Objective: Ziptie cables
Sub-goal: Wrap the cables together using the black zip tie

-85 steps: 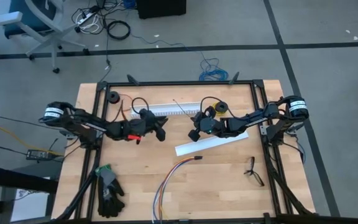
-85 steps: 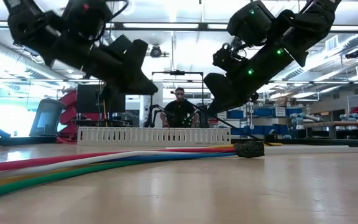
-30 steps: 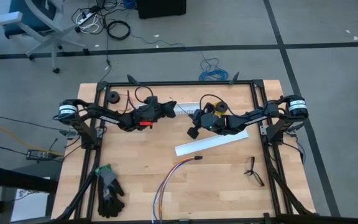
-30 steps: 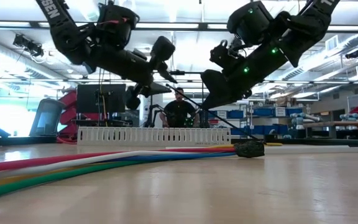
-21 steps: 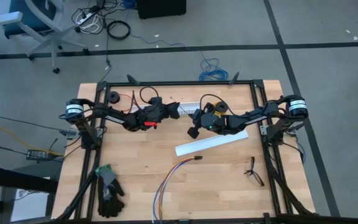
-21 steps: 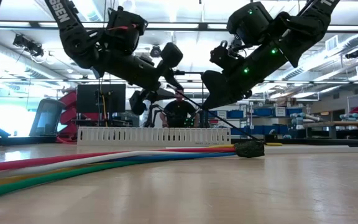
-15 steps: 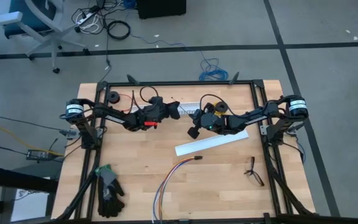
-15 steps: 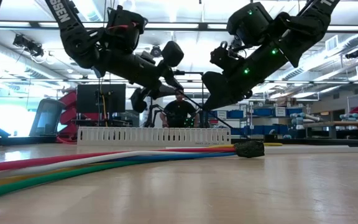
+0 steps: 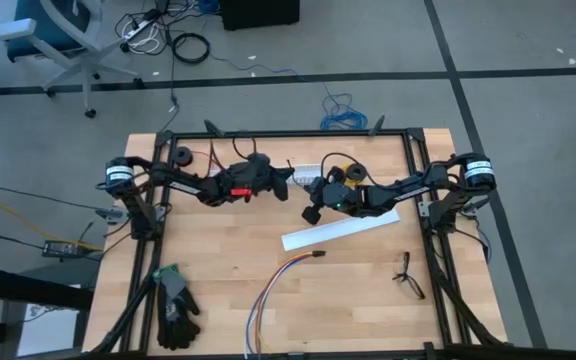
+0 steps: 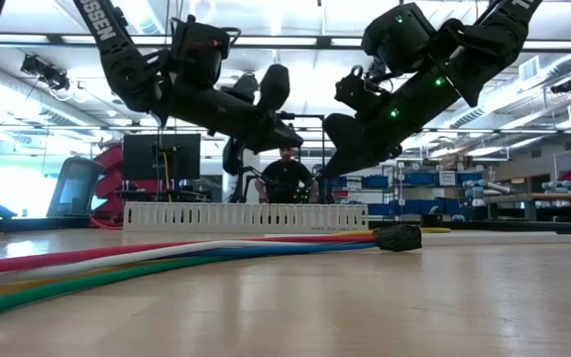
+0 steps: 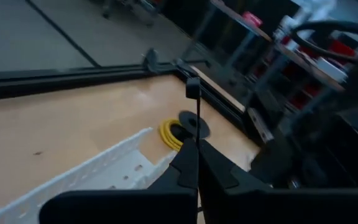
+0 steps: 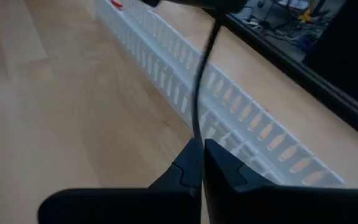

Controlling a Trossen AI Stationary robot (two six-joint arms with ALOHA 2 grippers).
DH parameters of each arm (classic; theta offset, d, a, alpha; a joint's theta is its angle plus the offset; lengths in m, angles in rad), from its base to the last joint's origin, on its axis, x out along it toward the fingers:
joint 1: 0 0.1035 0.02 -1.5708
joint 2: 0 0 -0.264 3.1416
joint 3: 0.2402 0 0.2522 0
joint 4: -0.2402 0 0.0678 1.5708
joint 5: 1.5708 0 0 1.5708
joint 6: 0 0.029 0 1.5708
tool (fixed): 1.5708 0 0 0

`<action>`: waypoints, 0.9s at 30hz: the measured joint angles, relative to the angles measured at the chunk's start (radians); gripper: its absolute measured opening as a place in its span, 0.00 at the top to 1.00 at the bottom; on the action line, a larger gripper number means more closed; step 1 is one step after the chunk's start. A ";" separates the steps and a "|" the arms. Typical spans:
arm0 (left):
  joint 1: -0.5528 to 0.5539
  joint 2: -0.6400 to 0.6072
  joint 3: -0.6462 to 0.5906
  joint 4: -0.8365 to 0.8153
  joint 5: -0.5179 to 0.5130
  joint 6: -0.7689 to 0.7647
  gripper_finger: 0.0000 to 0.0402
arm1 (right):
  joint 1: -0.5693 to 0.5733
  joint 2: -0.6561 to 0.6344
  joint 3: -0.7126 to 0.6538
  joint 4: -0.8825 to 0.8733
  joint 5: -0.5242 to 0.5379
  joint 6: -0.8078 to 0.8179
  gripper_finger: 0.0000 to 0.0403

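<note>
Left fingers (image 9: 282, 184) now nearer ziptie (image 12: 199, 93)

White letters, seemingly "SSEN", on the left arm (image 10: 102, 30) in the low view

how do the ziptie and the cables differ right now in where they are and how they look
The ziptie is held off the table, pinched by both the left gripper and the right gripper; the cables lie untouched on the table near its front edge. The ziptie is a single thin black strip; the cables are a loose bundle in mixed colours. The ziptie runs nearly straight; the cables curve. Both are long and thin.
</note>
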 joint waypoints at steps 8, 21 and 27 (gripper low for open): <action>0.063 0.000 -0.001 -0.039 0.211 0.073 1.00 | 0.000 0.000 0.000 0.008 -0.090 0.005 0.83; 0.161 0.000 -0.029 -0.080 0.472 0.185 1.00 | 0.007 -0.064 0.000 -0.075 -0.108 -0.187 0.75; 0.228 -0.001 -0.040 -0.039 0.608 0.146 1.00 | 0.023 -0.050 0.001 -0.085 -0.108 -0.512 0.79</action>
